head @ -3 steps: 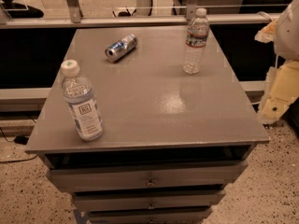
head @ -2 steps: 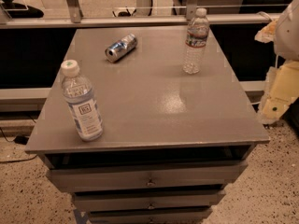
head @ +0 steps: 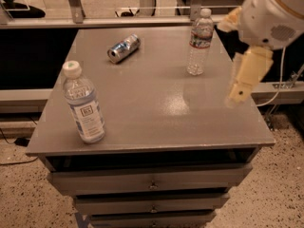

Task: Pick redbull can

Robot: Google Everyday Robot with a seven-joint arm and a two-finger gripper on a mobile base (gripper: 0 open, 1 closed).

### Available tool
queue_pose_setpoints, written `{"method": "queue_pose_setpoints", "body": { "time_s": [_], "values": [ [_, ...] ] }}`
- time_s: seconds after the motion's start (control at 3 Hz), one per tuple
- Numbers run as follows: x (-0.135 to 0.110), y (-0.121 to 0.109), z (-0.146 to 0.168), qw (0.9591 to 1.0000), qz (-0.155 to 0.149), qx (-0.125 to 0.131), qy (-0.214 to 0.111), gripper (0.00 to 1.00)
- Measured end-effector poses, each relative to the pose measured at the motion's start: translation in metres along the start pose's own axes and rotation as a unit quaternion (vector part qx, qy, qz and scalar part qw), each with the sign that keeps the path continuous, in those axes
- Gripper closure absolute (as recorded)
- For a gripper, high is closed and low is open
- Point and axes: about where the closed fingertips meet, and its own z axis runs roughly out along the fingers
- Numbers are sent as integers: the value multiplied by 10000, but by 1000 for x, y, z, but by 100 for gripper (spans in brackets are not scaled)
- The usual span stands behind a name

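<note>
The single camera view looks down at an angle on a grey table (head: pixel 156 122) with a smooth, slightly shiny top and metal drawers (head: pixel 152 180) stacked below its front edge.

The redbull can (head: pixel 124 48) lies on its side on the far left part of the table. Its shiny round end faces the near left, and nothing touches it.

A clear water bottle (head: pixel 84 103) with a white cap and a pale label stands upright near the front left corner, well apart from the can. A second, slimmer water bottle (head: pixel 199 42), also upright and white-capped, stands toward the far right of the table.

The robot's white rounded arm (head: pixel 273 13) enters from the upper right corner. Its cream-coloured hand (head: pixel 237 91) hangs downward above the right edge of the table, just right of the slimmer bottle and well apart from the can. How far open the hand is cannot be told from this angle.

The floor (head: pixel 28 203) around the table is speckled.
</note>
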Motion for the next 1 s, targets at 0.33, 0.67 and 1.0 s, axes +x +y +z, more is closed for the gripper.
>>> {"method": "queue_pose_setpoints", "body": {
  "time_s": [0.33, 0.67, 1.0],
  "values": [
    [-58, -22, 26, 9964, -510, -151, -655, 0],
    [-110, -44, 53, 9871, -751, -314, -1379, 0],
    [-111, -46, 53, 9865, -763, -300, -1417, 0]
  ]
}}
